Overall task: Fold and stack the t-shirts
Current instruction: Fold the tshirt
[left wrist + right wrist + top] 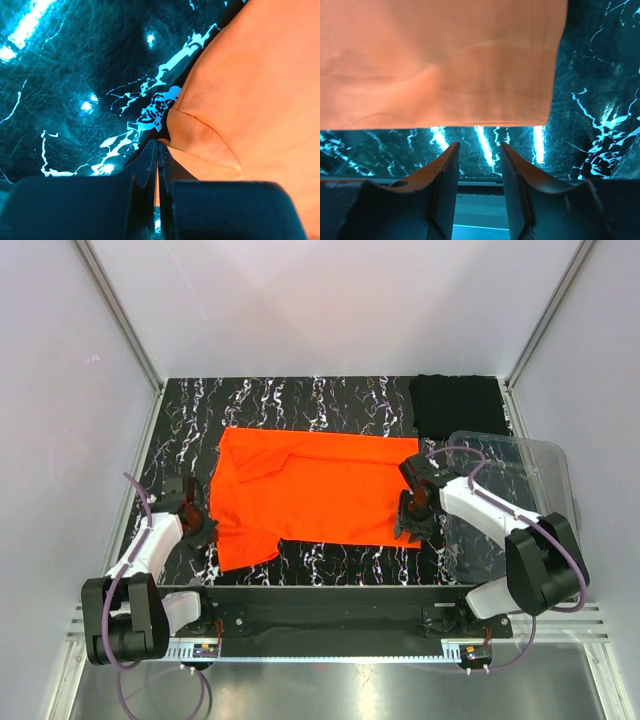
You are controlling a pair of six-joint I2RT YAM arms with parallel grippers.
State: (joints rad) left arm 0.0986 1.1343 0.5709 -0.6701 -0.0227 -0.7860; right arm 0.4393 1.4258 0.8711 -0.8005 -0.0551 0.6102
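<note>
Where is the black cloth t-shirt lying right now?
In the top view, the black cloth t-shirt lies at the far right corner of the black marbled table, just behind the clear plastic bin.

Matt orange cloth t-shirt (320, 490), glossy marbled table (300, 395)

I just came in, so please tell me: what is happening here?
Two robot arms work on the orange t-shirt spread on the table. The left fingers are shut on its near left edge; the right fingers stand open just short of its near right corner. The black t-shirt lies folded at the far right.
</note>
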